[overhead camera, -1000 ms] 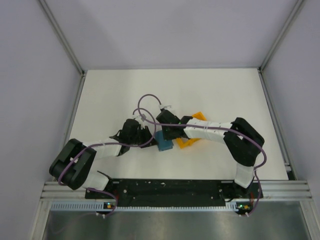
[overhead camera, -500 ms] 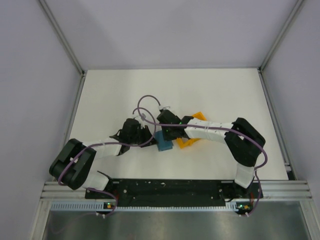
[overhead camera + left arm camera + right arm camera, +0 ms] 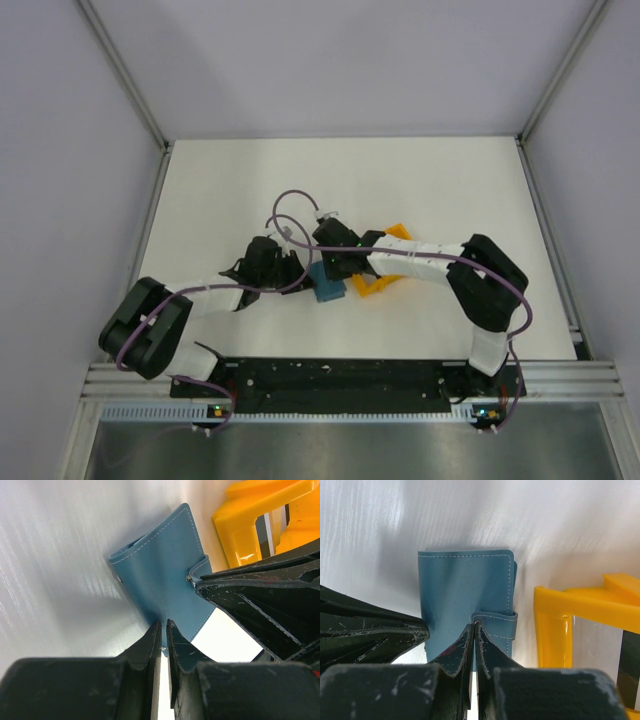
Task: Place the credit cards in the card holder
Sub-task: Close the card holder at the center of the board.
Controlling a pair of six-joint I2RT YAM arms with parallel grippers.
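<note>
The card holder (image 3: 326, 287) lies shut on the white table (image 3: 230, 190), just beside the yellow rack (image 3: 399, 233), on the rack's left-arm side. Both arms have their tips down on it. The left gripper (image 3: 162, 627) is drawn in to a thin slit, and a sliver of the blue cover's edge farthest from the rack shows between its tips, so it looks pinched there. The right gripper (image 3: 474, 626) is closed almost to nothing with its tips at the edge of the strap tab (image 3: 495, 622); whether it holds any of the strap I cannot tell.

Thin pale slips with dark edges stand in the rack's slots (image 3: 270, 527), probably the credit cards, though little of them shows.

To my eye the holder is light, soft stitched leather: it will flex and skid on the smooth top unless one side is pinned. The strap nearest the rack is the sensible place to lift. The cards should be stiff and slick, best taken by an edge.

I can read no brand, label or writing anywhere
</note>
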